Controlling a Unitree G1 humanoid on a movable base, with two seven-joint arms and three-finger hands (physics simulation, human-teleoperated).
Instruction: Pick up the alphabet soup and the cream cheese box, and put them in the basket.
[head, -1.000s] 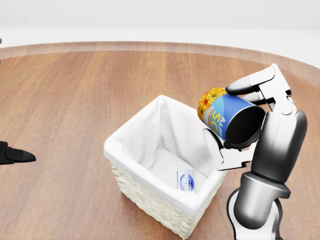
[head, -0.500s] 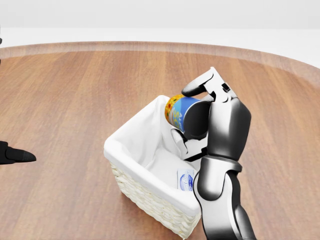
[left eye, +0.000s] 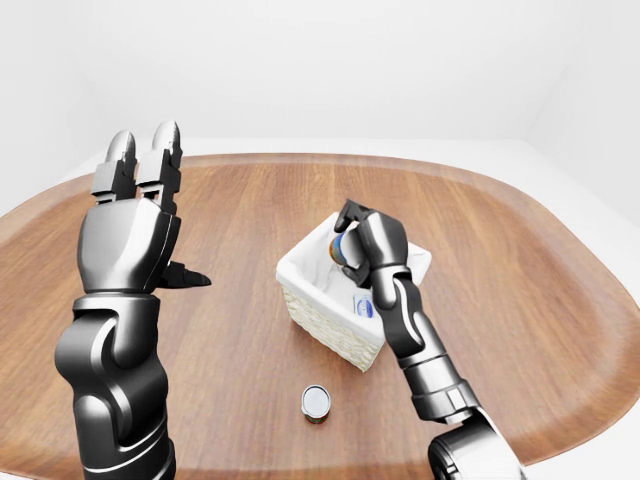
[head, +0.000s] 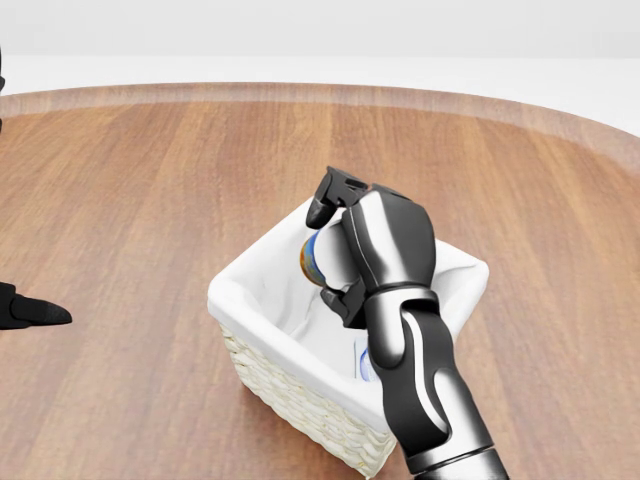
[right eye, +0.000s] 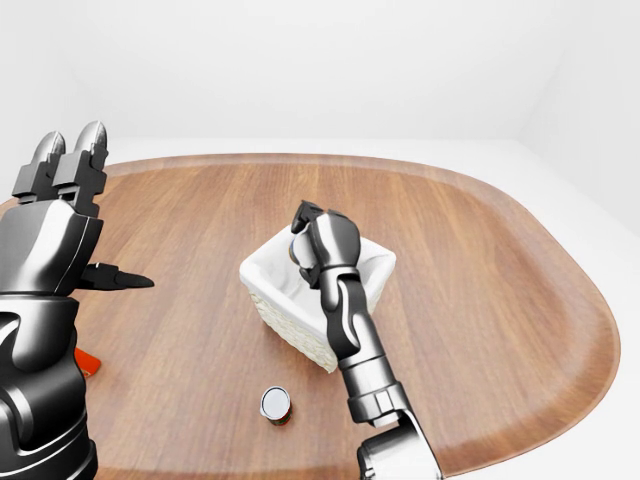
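One hand, right hand (head: 350, 250), fingers clamped round alphabet soup (head: 312, 257), axis tilted, inside basket (head: 262, 290).

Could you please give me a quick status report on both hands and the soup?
Right robot hand shut on alphabet soup, over basket. Left robot hand open, raised. Cream cheese box in basket. Nothing blocking.

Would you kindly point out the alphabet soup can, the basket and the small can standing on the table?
alphabet soup can (head: 311, 258): head view, its blue side showing beside the right hand's fingers.
basket (head: 300, 395): head view, its woven outer wall.
small can (left eye: 315, 402): left-eye view, its pale top.
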